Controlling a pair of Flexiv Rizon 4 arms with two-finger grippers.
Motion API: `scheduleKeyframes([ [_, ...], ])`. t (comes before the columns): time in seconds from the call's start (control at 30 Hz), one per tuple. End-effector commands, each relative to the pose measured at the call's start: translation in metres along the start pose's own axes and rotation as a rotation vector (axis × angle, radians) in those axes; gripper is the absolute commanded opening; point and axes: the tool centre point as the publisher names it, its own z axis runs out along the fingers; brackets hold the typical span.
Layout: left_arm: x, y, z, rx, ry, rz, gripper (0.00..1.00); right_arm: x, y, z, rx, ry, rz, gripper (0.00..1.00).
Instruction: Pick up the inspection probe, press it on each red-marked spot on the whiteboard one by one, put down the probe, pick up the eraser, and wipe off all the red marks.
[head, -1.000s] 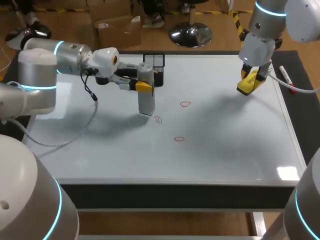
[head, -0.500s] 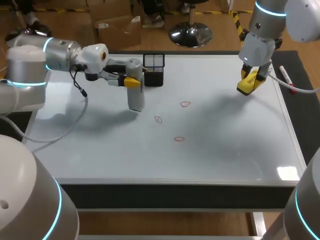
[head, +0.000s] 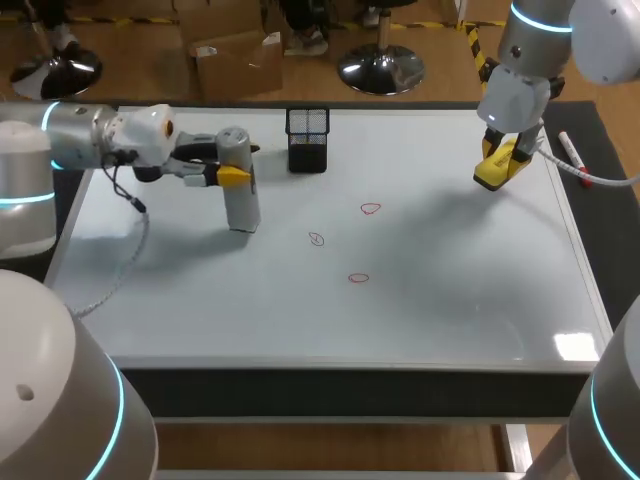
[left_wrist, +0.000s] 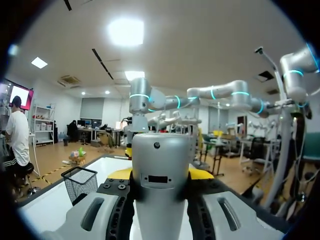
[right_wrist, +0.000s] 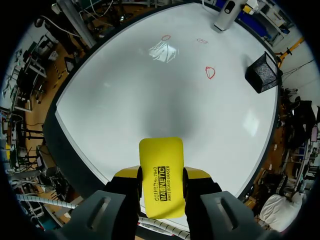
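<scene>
The whiteboard (head: 450, 290) covers almost the whole table. The left arm (head: 70, 150) comes in over its far left corner, and the left gripper (head: 233, 176) pinches the probe (head: 240, 190) from two sides at its upper half. The probe stands upright near the far edge, to the left of the black mesh basket (head: 307, 140). Whether its lower end touches the board cannot be told. It looks like a stiff, smooth grey cylinder, probably slippery, so a firm hold around the body seems best. The right gripper (head: 497, 165) hangs above the far right part, clamped on the long sides of the yellow eraser (right_wrist: 161, 175), which is likely light. Three red marks (head: 371, 209) lie near the middle, not yet wiped.
</scene>
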Motion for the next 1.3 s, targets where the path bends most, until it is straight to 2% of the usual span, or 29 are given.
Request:
scheduleKeyframes([
  [0.03, 0.020, -0.006, -0.010, -0.006, -0.164, 0.006, 0.00, 0.000, 0.000, -0.001, 0.002, 0.003, -0.001, 0.00],
  [0.67, 0.077, -0.007, -0.065, 0.002, -0.426, 0.027, 0.00, 0.000, 0.000, -0.001, 0.002, 0.003, -0.001, 0.00],
  [1.03, 0.107, -0.003, -0.098, 0.004, -0.523, 0.039, 0.00, 0.000, 0.000, -0.001, 0.002, 0.003, -0.001, 0.00],
  [1.3, 0.115, -0.001, -0.117, 0.002, -0.565, 0.042, 0.00, 0.000, 0.000, -0.001, 0.002, 0.003, -0.001, 0.00],
])
